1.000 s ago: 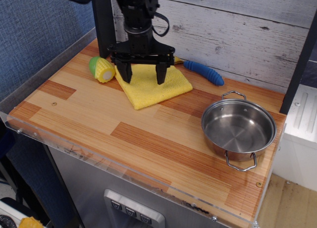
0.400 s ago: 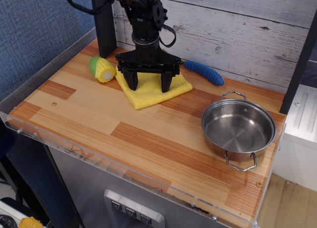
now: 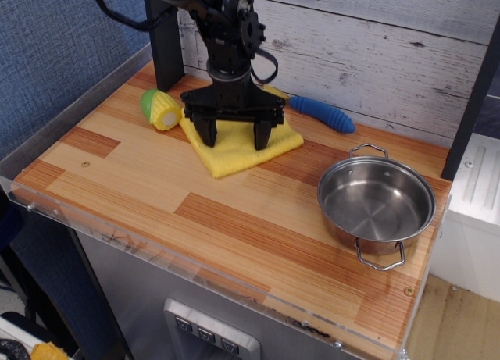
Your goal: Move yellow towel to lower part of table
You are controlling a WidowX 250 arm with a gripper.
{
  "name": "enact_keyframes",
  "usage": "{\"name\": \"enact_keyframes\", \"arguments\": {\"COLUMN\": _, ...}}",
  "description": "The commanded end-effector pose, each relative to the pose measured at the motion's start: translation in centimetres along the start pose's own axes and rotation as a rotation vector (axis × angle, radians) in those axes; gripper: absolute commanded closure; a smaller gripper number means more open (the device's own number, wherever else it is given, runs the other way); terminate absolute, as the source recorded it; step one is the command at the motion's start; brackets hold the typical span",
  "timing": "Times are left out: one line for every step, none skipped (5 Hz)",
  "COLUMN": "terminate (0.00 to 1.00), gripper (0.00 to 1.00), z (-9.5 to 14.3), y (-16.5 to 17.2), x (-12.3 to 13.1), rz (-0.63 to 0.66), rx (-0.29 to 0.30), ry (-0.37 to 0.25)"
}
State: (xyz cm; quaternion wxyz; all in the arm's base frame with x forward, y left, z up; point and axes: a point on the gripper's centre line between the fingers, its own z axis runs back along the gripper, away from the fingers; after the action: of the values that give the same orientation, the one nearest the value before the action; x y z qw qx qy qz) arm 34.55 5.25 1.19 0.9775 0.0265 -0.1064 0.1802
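Observation:
The yellow towel (image 3: 238, 152) lies folded on the striped wood table (image 3: 234, 227) near its far side, by the plank wall. My gripper (image 3: 234, 138) stands straight above the towel with its black fingers (image 3: 209, 133) spread wide and their tips down on or just over the cloth. The jaws are open and hold nothing. The arm hides the towel's far part.
A toy corn (image 3: 161, 109) lies just left of the towel. A blue handle (image 3: 321, 112) lies behind it by the wall. A steel pot (image 3: 376, 204) stands at the right. The table has a clear plastic rim (image 3: 156, 251) along the near edge.
My gripper has come down and slightly right onto the towel, jaws still open. The towel has stayed about where it was.

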Motion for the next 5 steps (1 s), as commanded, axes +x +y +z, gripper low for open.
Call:
{"name": "enact_keyframes", "arguments": {"terminate": 0.00, "gripper": 0.00, "z": 1.5, "y": -1.0, "x": -3.2, "rz": -0.035, "rx": -0.011, "ry": -0.012}}
{"name": "enact_keyframes", "arguments": {"terminate": 0.00, "gripper": 0.00, "z": 1.6, "y": -1.0, "x": -5.1, "rz": -0.030, "rx": 0.018, "ry": -0.009}}
{"name": "enact_keyframes", "arguments": {"terminate": 0.00, "gripper": 0.00, "z": 1.3, "y": -0.9, "x": -6.8, "rz": -0.029, "rx": 0.025, "ry": 0.002}}
{"name": "enact_keyframes", "arguments": {"terminate": 0.00, "gripper": 0.00, "z": 1.1, "y": -0.6, "x": -8.6, "rz": -0.024, "rx": 0.038, "ry": 0.018}}
{"name": "enact_keyframes", "arguments": {"terminate": 0.00, "gripper": 0.00, "z": 1.2, "y": -0.2, "x": -10.0, "rz": -0.022, "rx": 0.062, "ry": 0.018}}
